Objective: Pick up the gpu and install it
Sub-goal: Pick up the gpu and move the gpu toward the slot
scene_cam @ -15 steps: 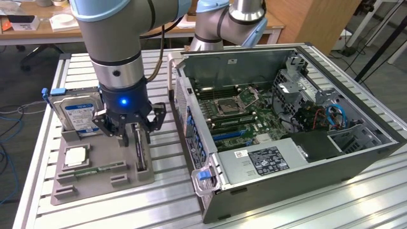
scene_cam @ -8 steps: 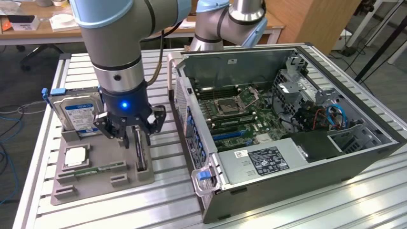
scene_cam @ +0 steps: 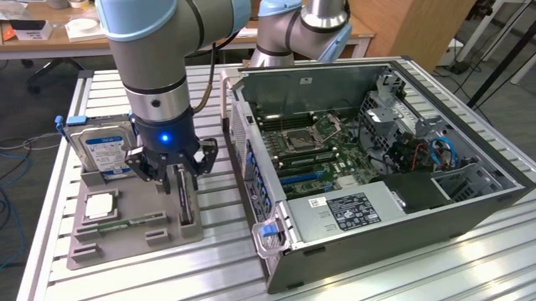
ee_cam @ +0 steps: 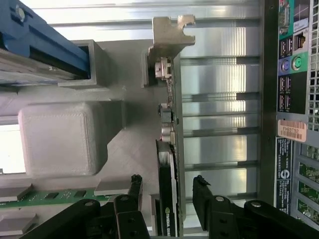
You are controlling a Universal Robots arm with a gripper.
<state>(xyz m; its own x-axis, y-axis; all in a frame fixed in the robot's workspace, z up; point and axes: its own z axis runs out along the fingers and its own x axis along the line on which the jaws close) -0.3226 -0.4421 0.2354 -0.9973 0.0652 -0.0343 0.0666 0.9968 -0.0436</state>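
**Item: thin flat rectangular gpu card, black face, silver metal bracket at one end** (scene_cam: 186, 204) (ee_cam: 167, 164)
- Location: lower left of the exterior view. It stands on its long edge in a slot of the grey moulded plastic parts holder (scene_cam: 125, 241) (ee_cam: 124, 149), on the slatted aluminium table (scene_cam: 218, 263).
- Long axis: runs up and down the exterior view, roughly parallel to the near wall of the open black computer case (scene_cam: 377, 251), which lies to the exterior view's right.
- Status: not yet lifted, seated in the holder.

**Item: my black two-fingered end effector** (scene_cam: 177, 179) (ee_cam: 167, 181)
- Location: directly above the card, lowered around its top edge.
- State: jaws apart, with one finger on each flat side of the card. The wrist view shows a sliver of daylight between each finger and the card, so I judge that I am gripping nothing.
- Key relation: the card lies straight between my fingers. Its thin dimension crosses the gap and its long axis runs at right angles to my closing direction. The bracket end reaches away from the fingers.

**Other entries, same holder**
- Boxy silver hard drive with blue-white label (scene_cam: 99, 147), upright, to the exterior view's left of my end effector.
- Narrow green memory stick (scene_cam: 138, 221) (ee_cam: 45, 195), standing on its long edge nearby.

**Destination**
- Green motherboard (scene_cam: 310, 144) inside the open case, well apart from the card.
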